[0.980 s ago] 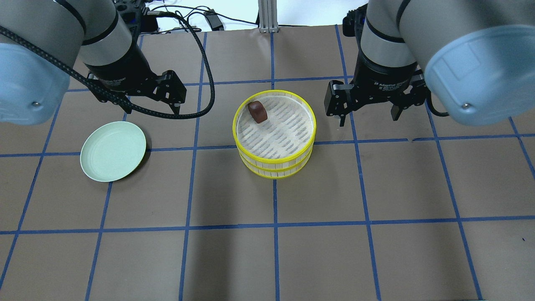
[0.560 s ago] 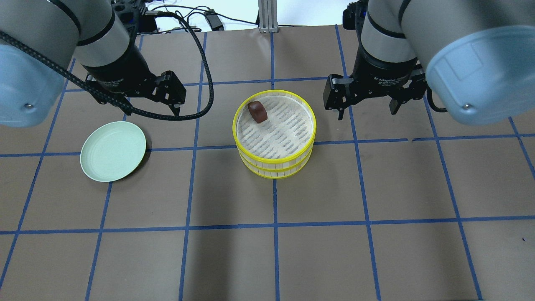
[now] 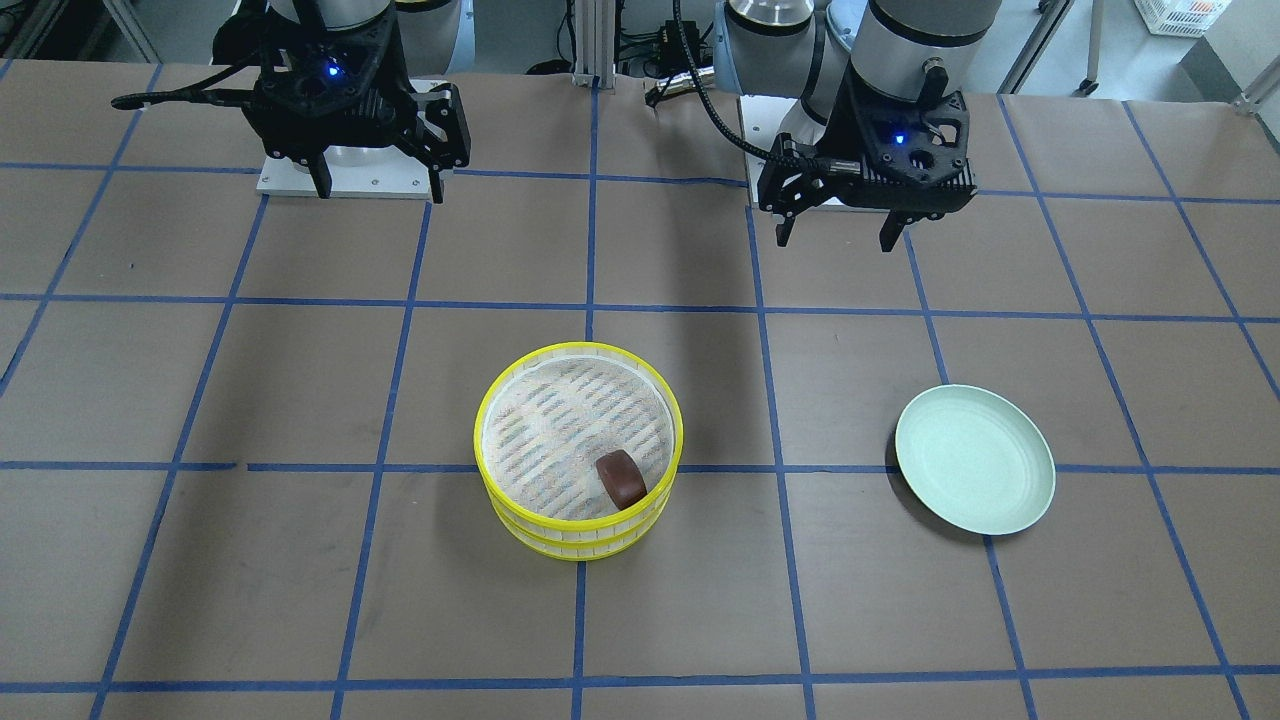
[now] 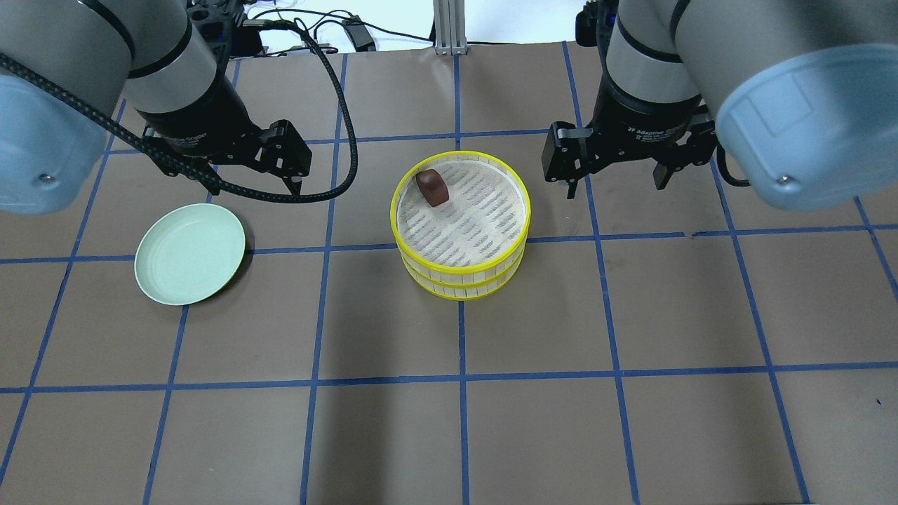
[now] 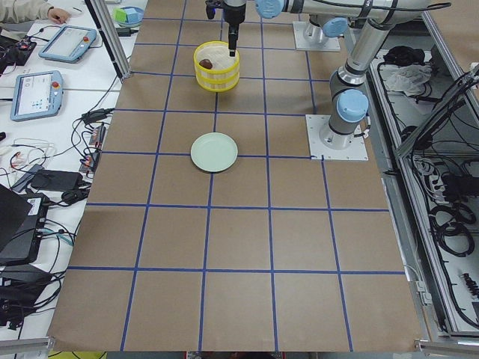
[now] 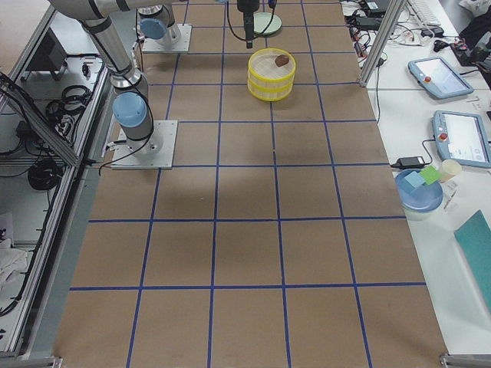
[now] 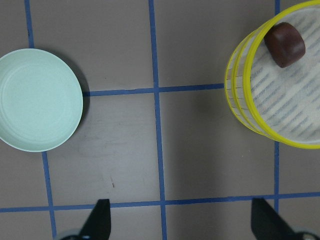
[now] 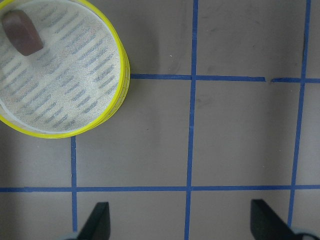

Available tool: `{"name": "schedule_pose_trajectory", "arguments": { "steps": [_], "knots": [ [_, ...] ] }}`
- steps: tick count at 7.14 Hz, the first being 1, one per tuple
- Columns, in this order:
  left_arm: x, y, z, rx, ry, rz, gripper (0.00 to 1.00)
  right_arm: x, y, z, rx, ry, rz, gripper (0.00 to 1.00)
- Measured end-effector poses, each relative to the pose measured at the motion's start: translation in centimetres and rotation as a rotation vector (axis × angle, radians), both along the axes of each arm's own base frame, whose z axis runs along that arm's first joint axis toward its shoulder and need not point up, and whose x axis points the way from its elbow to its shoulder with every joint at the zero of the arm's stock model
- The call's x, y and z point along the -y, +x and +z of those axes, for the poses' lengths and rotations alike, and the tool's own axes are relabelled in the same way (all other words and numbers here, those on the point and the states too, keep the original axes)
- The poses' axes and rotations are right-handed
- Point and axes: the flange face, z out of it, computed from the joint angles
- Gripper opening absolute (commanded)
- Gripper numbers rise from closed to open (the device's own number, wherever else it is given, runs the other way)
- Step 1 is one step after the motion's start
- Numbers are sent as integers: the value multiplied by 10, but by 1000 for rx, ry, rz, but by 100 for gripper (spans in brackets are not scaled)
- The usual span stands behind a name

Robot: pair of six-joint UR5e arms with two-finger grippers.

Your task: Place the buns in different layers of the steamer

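Two steamer layers (image 4: 491, 277) with yellow rims stand stacked at the table's middle; they also show in the front view (image 3: 520, 520). The dark reddish-brown bun (image 4: 431, 187) lies in the top layer near its rim, also in the front view (image 3: 622, 478) and the left wrist view (image 7: 284, 44). The cream-white bun is hidden. My left gripper (image 4: 252, 182) is open and empty, raised between the plate and the steamer. My right gripper (image 4: 616, 181) is open and empty, raised to the right of the steamer.
An empty pale green plate (image 4: 190, 253) lies left of the steamer, but right of it in the front view (image 3: 975, 459). A black cable (image 4: 330, 105) loops from the left arm toward the steamer. Brown table with blue grid lines all around.
Both arms have barely moved. The steamer, brown bun and plate have not moved.
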Motion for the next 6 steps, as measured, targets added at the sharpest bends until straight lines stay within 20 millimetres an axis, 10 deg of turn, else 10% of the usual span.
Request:
{"name": "schedule_pose_trajectory", "arguments": {
  "steps": [6],
  "knots": [
    [0,1,-1,0,7,2,100,2,4,2,44,-20,-28,97]
  ]
}}
